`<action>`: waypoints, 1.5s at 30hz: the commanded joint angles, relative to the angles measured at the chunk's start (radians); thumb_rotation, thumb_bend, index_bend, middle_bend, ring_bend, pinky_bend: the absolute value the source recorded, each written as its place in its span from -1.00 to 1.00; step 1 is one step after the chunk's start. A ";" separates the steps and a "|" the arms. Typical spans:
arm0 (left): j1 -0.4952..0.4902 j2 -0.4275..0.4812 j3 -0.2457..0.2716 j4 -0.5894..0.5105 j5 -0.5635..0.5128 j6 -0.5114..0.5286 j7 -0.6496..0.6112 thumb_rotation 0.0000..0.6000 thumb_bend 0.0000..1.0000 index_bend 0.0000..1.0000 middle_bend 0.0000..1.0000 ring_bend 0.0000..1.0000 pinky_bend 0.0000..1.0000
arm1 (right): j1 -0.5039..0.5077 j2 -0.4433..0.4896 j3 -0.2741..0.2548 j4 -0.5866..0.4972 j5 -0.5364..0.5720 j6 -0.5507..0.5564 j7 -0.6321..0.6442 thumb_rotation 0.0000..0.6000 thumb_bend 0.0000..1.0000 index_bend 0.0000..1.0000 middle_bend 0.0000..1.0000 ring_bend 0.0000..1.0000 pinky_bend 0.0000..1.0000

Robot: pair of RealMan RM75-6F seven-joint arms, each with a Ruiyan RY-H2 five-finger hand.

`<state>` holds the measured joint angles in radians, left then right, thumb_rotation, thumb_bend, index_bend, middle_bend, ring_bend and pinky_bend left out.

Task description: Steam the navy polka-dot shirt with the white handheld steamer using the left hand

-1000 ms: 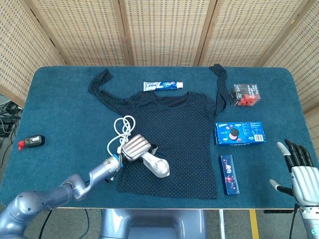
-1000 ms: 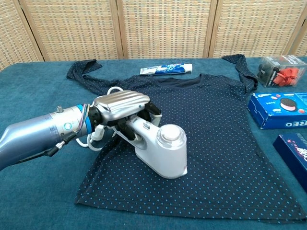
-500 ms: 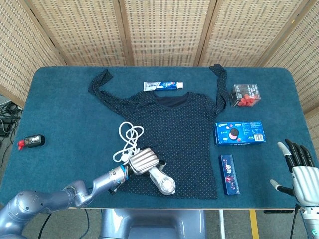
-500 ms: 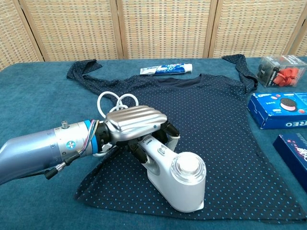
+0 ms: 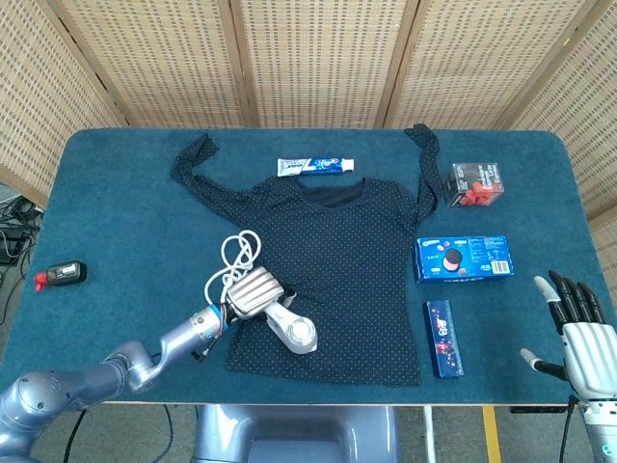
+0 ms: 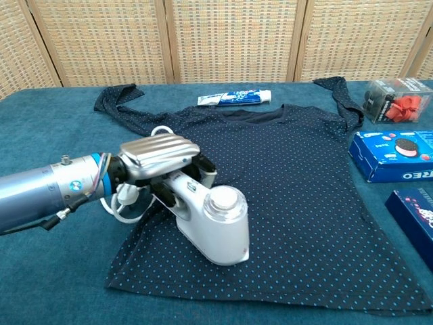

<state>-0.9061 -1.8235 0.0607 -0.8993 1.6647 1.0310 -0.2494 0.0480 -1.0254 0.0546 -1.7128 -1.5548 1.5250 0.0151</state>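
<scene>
Moved: since half a second ago I have drawn the white handheld steamer (image 6: 210, 227) back from the near hem, left and a little farther up the shirt; its cord (image 5: 234, 258) has bunched back beside the shirt's left edge.
Left hand: my left hand (image 6: 159, 154) wraps the steamer's handle, fingers curled under it, knuckles up; the grip looks firm in the chest view.
Steamer: its round head (image 5: 302, 336) rests on or just above the fabric, near the lower left of the shirt body; I cannot tell whether it touches.
Shirt: the navy polka-dot shirt (image 5: 357, 260) lies flat mid-table, sleeves thrown toward the far table edge, hem toward me.
Right hand: my right hand (image 5: 578, 328) hangs at the near right table edge, fingers spread, holding nothing.
Other things: a toothpaste tube (image 5: 315, 166) just beyond the collar; a box of red items (image 5: 474, 184), a blue Oreo box (image 5: 464, 258) and a dark blue slim box (image 5: 442, 337) right of the shirt; a small black and red object (image 5: 60, 275) far left.
Progress: I judge the steaming to be under way, with passes confined to the lower left panel.
Left to do: the chest, right side, collar and both sleeves look unvisited from where the steamer sits.
</scene>
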 commanded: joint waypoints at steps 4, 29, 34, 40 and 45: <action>0.015 0.036 -0.001 -0.002 -0.007 0.013 -0.011 1.00 0.06 1.00 0.66 0.46 0.65 | 0.002 -0.001 -0.002 -0.004 -0.003 -0.003 -0.005 1.00 -1.00 -1.00 -1.00 -1.00 -1.00; 0.012 0.133 0.044 -0.222 0.041 -0.015 0.020 1.00 0.06 1.00 0.66 0.46 0.65 | -0.006 0.006 -0.009 -0.012 -0.023 0.015 0.000 1.00 -1.00 -1.00 -1.00 -1.00 -1.00; 0.022 0.138 0.040 -0.200 0.026 -0.018 0.038 1.00 0.06 1.00 0.66 0.46 0.65 | -0.006 0.006 -0.010 -0.014 -0.027 0.016 -0.001 1.00 -1.00 -1.00 -1.00 -1.00 -1.00; 0.044 0.150 0.028 -0.167 -0.005 -0.020 0.043 1.00 0.06 1.00 0.66 0.46 0.65 | -0.008 0.006 -0.012 -0.017 -0.033 0.020 -0.004 1.00 -1.00 -1.00 -1.00 -1.00 -1.00; 0.062 0.166 0.016 -0.145 -0.030 -0.017 0.041 1.00 0.06 1.00 0.66 0.46 0.65 | -0.009 0.007 -0.014 -0.019 -0.039 0.023 -0.006 1.00 -1.00 -1.00 -1.00 -1.00 -1.00</action>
<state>-0.8489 -1.6622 0.0811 -1.0490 1.6405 1.0130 -0.2071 0.0395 -1.0188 0.0408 -1.7316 -1.5935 1.5475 0.0096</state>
